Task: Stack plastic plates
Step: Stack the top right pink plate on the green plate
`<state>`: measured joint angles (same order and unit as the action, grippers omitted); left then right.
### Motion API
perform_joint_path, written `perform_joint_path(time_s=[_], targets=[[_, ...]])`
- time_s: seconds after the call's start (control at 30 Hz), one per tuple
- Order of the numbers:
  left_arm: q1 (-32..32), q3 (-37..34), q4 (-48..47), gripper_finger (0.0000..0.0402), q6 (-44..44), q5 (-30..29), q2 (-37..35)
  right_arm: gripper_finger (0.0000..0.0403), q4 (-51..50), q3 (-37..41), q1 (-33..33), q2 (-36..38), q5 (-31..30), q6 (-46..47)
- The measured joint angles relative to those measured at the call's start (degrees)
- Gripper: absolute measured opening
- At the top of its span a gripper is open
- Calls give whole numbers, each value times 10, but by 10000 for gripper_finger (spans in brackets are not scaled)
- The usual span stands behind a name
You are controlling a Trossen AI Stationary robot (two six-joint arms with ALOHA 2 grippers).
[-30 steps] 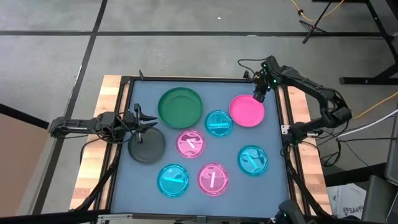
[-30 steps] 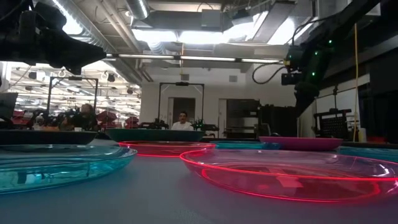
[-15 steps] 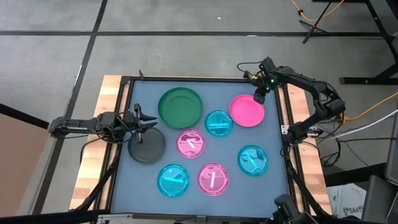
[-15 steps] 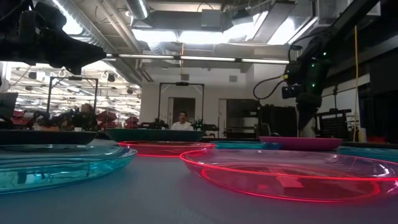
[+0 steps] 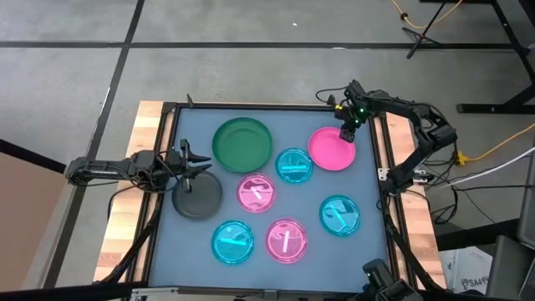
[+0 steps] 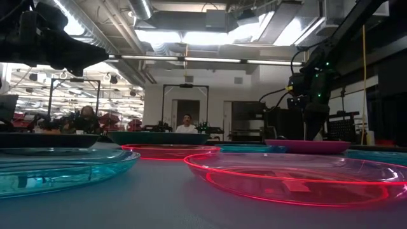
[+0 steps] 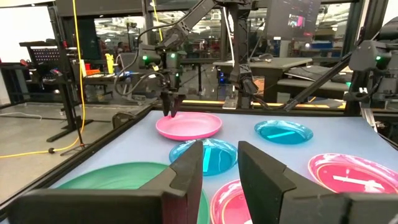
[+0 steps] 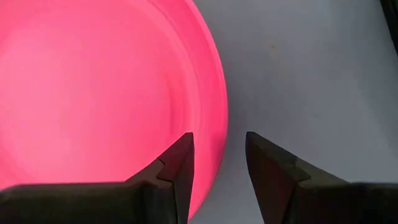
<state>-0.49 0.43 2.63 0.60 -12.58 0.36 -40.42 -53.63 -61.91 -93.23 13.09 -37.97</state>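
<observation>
Lower than a second ago, the right gripper (image 5: 345, 134) now hangs directly over the far right rim of the solid pink plate (image 5: 331, 150), near the table's far right corner. Its fingers (image 8: 177, 163) stand apart, one over the plate's rim and the other over bare grey table (image 8: 323, 74); whether they touch the plate cannot be told. The left-wrist camera shows this gripper (image 7: 171, 112) pointing straight down at that plate's edge.

Just beside the solid pink plate, toward the table's middle, lies a translucent cyan plate (image 5: 293, 165). The large dark green plate (image 5: 242, 144) sits near the far edge. The left gripper (image 5: 194, 164) waits at the left edge with its fingers spread, above the dark grey plate (image 5: 197, 195).

Seven smaller plates and the green one are countable from above: three translucent cyan, the other two at (image 5: 339, 215) and (image 5: 233, 242); two translucent pink plates (image 5: 257, 192) and (image 5: 287, 240); one solid pink; one dark grey. All lie single, none stacked.
</observation>
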Motion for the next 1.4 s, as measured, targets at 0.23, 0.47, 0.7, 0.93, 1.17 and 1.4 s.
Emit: perform_joint_path(time_s=[0.23,0.47,0.7,0.93,1.17,1.4], targets=[[0,0,0,94,0,0,0,136,3,7,0,0,0,0],[0,0,0,94,0,0,0,130,7,15,12,-16,-10,-12],[0,0,0,94,0,0,0,86,11,16,12,-17,-11,-13],[0,0,0,94,0,0,0,21,16,15,12,-16,-6,-13],[0,0,0,94,0,0,0,10,17,15,12,-16,-5,-12],[0,0,0,94,0,0,0,5,17,15,11,-16,4,-13]])
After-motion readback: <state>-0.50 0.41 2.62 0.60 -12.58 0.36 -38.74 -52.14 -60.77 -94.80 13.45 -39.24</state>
